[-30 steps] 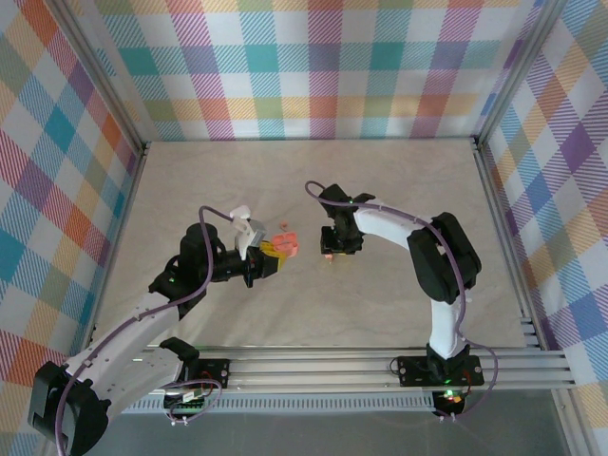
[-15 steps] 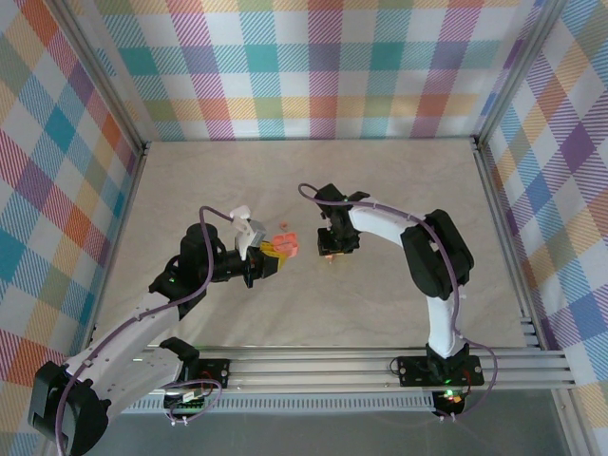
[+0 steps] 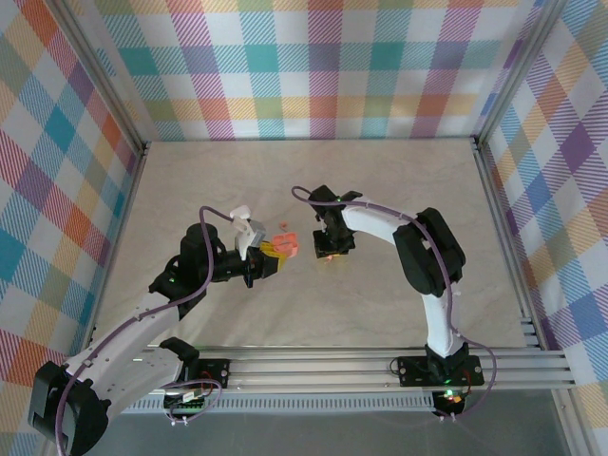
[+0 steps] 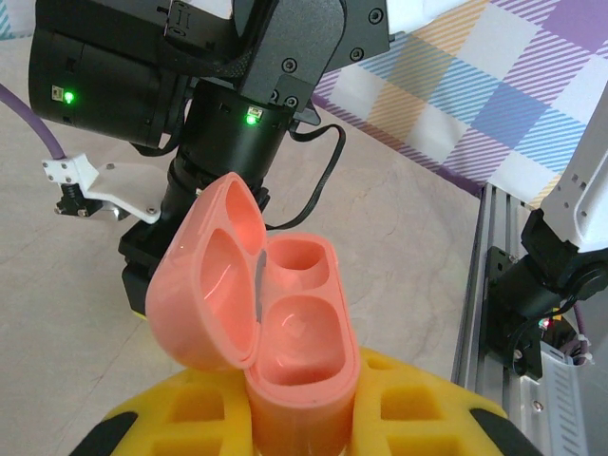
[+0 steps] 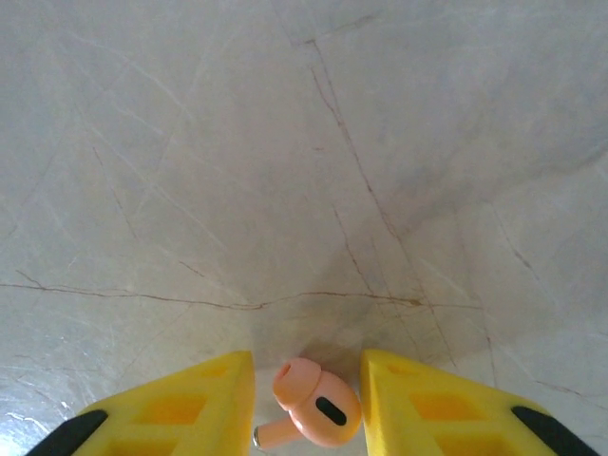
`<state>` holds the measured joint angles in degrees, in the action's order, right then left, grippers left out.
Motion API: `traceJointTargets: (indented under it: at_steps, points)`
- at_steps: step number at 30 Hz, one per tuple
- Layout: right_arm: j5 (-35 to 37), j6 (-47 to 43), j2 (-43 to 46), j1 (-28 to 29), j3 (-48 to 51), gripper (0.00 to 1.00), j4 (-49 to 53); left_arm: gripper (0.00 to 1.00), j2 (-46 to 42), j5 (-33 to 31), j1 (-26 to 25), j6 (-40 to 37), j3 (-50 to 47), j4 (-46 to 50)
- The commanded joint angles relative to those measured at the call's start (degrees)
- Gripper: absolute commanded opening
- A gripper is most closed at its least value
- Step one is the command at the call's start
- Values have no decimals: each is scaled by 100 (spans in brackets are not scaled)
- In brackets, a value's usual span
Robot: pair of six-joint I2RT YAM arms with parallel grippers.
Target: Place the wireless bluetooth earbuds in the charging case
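Observation:
My left gripper [image 3: 269,255] is shut on a reddish-orange charging case [image 4: 302,353] and holds it upright above the table. Its lid [image 4: 201,285] is swung open to the left, and both wells are empty. Yellow pads [image 4: 423,410] press on the case's two sides. In the top view the case [image 3: 284,244] sits left of my right gripper [image 3: 328,253]. The right gripper [image 5: 309,378] points down at the table, open. One reddish-orange earbud [image 5: 317,408] lies between its yellow fingers [image 5: 199,399], close to the right one, with a gap on the left.
The right arm's black wrist [image 4: 237,95] looms just behind the open case. An aluminium rail [image 3: 380,366] runs along the near edge and another [image 4: 475,313] along the right side. Plaid walls [image 3: 304,66] enclose the marble table [image 3: 380,180].
My right gripper has shifted a little left toward the case, and its fingers have narrowed around the earbud. The left gripper and the case have stayed still.

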<state>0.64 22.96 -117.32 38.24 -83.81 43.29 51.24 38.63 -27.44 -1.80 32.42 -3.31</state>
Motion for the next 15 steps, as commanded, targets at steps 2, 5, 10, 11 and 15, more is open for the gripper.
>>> traceJointTargets:
  at_steps: [2,5,10,11,15]
  points:
    - [-64,-112,-100,43,-118,30,243,0,-116,48,23,-119,-34,-126]
    - [-81,-109,-72,39,-104,24,258,0,-115,48,21,-121,-26,-132]
    - [-104,-139,-40,43,-100,18,294,0,-127,42,21,-124,-26,-116]
    - [-95,-156,-13,43,-109,18,302,0,-116,42,20,-128,-34,-110]
    - [-23,-390,244,43,-109,15,335,0,-95,64,24,-136,-61,-184]
